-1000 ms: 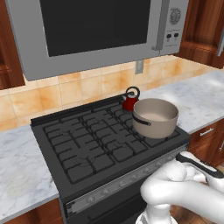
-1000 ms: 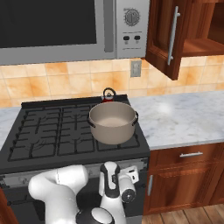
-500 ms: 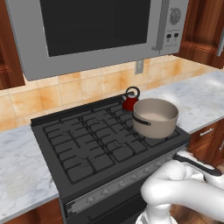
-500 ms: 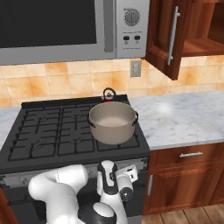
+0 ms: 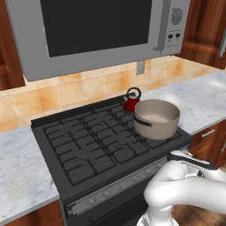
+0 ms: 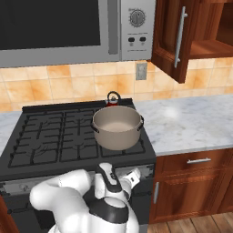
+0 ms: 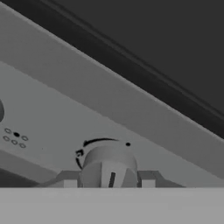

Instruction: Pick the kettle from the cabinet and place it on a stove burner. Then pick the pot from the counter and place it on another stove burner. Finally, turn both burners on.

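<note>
Big grey microwave (image 5: pixel 97 31) hung on wall. Orange-tan tiles (image 6: pixel 68 86) laid on wall behind. Grey wall outlet (image 6: pixel 141 71) set into tiles. Brown wooden floor (image 6: pixel 191 225) seen at bottom corner. Steel pull handle (image 6: pixel 198 160) fixed on brown drawer.

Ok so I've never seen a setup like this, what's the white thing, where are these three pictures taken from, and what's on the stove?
The white shape is a robot arm on a driving base, in a rendered kitchen. Two pictures come from cameras on the base, behind the arm to its left and right. The third looks along the gripper, whose two fingers sit on either side of a grey stove knob, apparently closed on it. On the black cooktop stand a taupe-grey pot and, behind it, a small red kettle. A microwave hangs above, and a cabinet door stands open.
</note>
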Motion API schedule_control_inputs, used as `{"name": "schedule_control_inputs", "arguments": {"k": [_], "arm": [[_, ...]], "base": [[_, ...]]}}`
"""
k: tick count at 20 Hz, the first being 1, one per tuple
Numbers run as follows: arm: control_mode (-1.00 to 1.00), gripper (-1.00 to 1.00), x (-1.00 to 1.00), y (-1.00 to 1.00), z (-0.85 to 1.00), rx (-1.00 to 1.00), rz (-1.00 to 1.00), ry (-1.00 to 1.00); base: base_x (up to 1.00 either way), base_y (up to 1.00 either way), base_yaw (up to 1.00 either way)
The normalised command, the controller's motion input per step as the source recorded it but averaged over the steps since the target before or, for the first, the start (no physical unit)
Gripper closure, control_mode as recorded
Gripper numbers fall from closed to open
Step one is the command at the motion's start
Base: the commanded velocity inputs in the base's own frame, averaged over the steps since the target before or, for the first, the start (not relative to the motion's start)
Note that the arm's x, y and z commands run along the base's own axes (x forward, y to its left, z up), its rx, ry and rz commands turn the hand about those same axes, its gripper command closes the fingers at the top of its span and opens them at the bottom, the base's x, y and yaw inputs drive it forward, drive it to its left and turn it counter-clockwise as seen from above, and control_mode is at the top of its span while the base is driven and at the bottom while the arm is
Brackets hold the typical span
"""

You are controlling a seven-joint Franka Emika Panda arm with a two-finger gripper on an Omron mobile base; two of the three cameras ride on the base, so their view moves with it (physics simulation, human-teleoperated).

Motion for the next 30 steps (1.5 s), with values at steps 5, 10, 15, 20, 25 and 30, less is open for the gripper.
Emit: {"name": "schedule_control_inputs", "arguments": {"k": [5,10,15,20,25,30], "arm": [[-1.00,1.00,-0.05,0.00,0.00,-0.28,0.00,-0.02],[-1.00,1.00,-0.05,0.00,0.00,-0.27,0.00,-0.02],[-1.00,1.00,-0.13,0.00,0.00,-0.26,0.00,-0.05],[-1.00,1.00,-0.24,0.00,-0.04,-0.26,0.00,-0.17],[-1.00,1.00,-0.17,0.00,-0.07,-0.27,0.00,-0.17],[-1.00,1.00,-0.10,0.00,-0.08,-0.21,0.00,-0.10]], "base": [[0.00,0.00,0.00],[0.00,0.00,0.00],[0.00,0.00,0.00],[0.00,0.00,0.00],[0.00,0.00,0.00],[0.00,0.00,0.00]]}}
